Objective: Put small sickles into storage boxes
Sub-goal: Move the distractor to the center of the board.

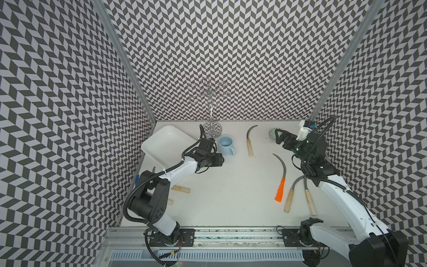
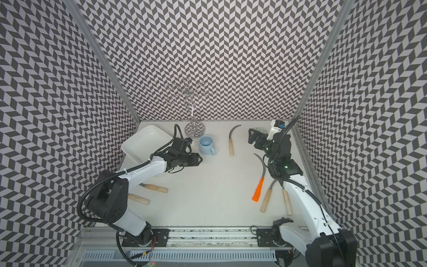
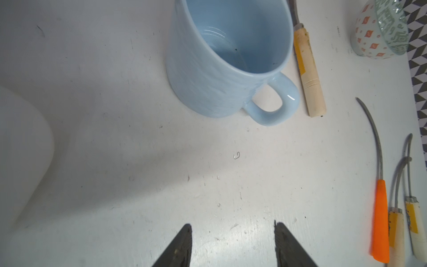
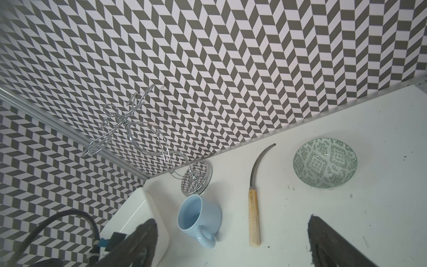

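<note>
Green-patterned bowl (image 4: 325, 163) whole only from right wrist | left pincer (image 3: 233, 224) partly spread, empty | right pincer (image 4: 231, 219) wide, empty

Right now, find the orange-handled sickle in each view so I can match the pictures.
In a top view: orange-handled sickle lies right of centre, beside two wooden-handled sickles.
In a top view: the sickle, same place.
Left wrist: its orange handle lies alongside two wooden handles.
Right wrist: not in it.
Shared landmark: light blue mug.
</note>
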Robot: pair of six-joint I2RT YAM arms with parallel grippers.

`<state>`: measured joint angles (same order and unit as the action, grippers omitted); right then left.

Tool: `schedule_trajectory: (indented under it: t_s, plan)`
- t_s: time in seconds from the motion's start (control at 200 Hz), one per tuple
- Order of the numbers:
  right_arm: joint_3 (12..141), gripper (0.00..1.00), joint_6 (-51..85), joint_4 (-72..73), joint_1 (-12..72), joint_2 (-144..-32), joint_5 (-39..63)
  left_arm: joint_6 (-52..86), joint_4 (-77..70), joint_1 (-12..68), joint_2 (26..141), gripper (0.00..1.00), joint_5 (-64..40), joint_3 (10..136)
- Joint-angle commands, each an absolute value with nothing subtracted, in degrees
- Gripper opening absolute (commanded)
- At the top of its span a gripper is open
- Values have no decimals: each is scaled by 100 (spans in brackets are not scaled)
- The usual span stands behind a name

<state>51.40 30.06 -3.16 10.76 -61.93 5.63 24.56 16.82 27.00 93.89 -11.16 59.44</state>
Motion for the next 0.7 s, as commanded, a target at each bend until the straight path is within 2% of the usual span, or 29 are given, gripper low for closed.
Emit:
schedule_trajectory:
  t_s: [0.0,0.29,0.696]
  plan:
    - [5225,100,3177,-316,1108,-6104,723,2290,1392,2725,9710,58,-897,6335]
    - [5221,100,3069,-293,1131,-6253,705,2118,1203,2690,10544,54,-430,6939]
    - [5086,100,3101,-199,1165,-6473,517,1942,1034,2650,11250,48,-295,7731]
